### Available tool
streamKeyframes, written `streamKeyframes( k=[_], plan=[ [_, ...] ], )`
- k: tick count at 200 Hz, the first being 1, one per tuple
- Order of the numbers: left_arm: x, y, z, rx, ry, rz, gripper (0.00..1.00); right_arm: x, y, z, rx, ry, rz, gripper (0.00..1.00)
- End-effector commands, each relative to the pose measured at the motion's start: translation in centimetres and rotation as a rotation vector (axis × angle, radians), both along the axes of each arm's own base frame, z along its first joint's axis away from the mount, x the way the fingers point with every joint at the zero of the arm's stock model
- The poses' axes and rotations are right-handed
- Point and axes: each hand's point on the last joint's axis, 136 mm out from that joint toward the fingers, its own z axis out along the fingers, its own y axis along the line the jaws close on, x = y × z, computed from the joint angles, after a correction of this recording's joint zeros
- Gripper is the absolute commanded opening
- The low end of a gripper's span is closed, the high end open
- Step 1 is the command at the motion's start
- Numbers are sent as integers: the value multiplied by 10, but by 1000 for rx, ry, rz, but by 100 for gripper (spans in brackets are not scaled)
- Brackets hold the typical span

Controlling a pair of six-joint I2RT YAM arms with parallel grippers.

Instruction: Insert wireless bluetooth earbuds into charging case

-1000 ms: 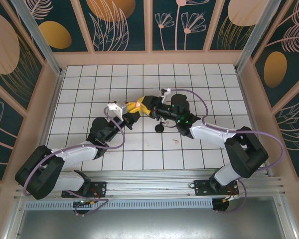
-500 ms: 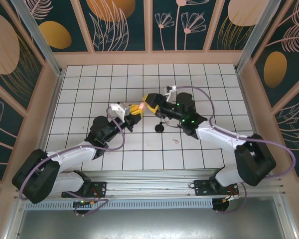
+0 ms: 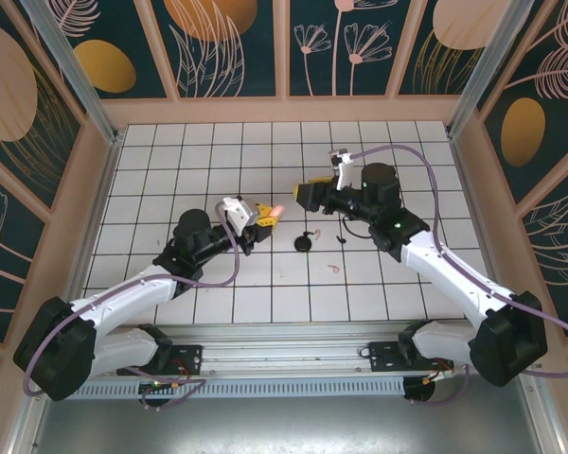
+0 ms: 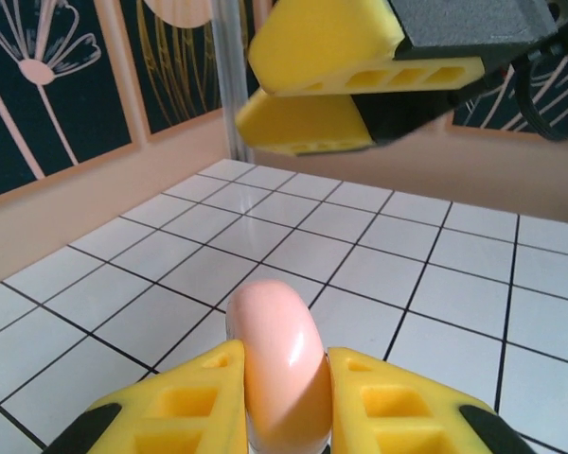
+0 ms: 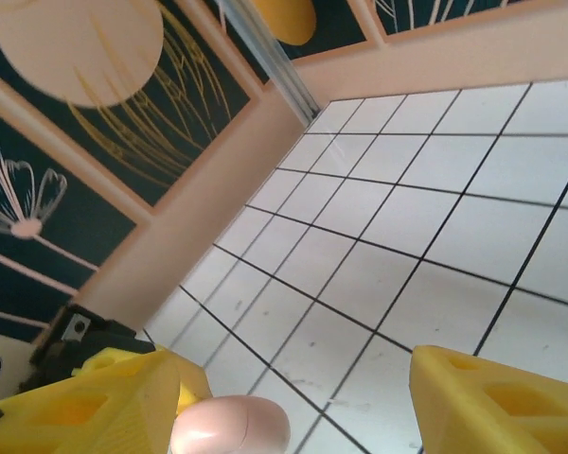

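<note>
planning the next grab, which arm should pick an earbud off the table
for the earbud, probably right: the right pincer is open and empty, while the left pincer is shut on the pink disc.

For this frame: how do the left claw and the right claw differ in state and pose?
The left claw is shut on a pink rounded piece; the right claw stands open with nothing gripped. In the top view the left claw points rightward, the right claw leftward, tips facing but apart. Both have yellow tips and hang above the tiled table.

One pink disc [image 4: 279,355], one black disc [image 3: 303,243]
</note>
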Motion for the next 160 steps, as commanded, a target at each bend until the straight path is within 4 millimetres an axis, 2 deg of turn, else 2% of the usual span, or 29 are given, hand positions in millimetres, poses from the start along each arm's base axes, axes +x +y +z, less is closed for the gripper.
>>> streamKeyframes(
  k=[1, 69, 107, 160],
  plan=[
    [-12, -7, 6, 42, -48, -83, 23, -16, 0, 14, -160, -235, 122, 65],
    [-18, -9, -6, 97, -62, -123, 22, -45, 8, 16, -346, -564, 395, 61],
    [-19, -9, -8, 120, -84, -138, 22, -59, 6, 4, -466, -715, 535, 57],
    [-21, -10, -13, 155, -101, -160, 21, -51, 3, -17, -630, -750, 658, 53]
  ],
)
